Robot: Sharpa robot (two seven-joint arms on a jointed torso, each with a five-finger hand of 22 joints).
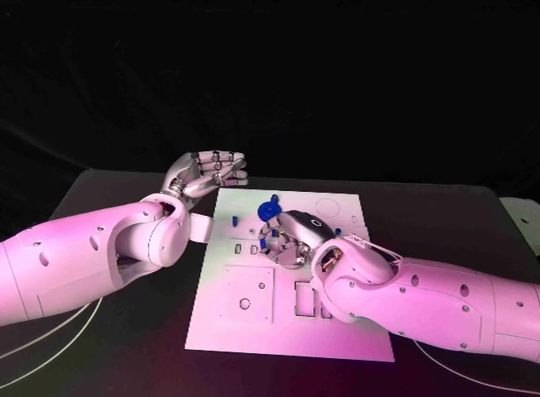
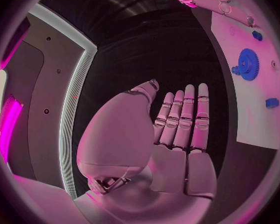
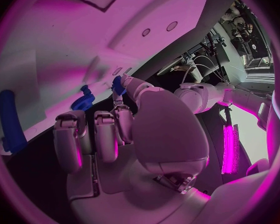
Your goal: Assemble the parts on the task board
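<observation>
Parts lie scattered on the white board (image 1: 240, 318), a blue gear (image 1: 270, 209) near its far edge. Right hand (image 1: 296, 240) hovers over the board's middle, pinching a small blue piece (image 3: 119, 84) at its fingertips. Left hand (image 1: 207, 174) sits off the board's far left corner, fingers straight and together, holding nothing.

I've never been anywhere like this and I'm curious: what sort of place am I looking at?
Probably a robotics lab or test bench. A white task board with cut-out slots lies on a black table, small blue parts such as a blue gear sit on it, and the right hand works over the board.
</observation>
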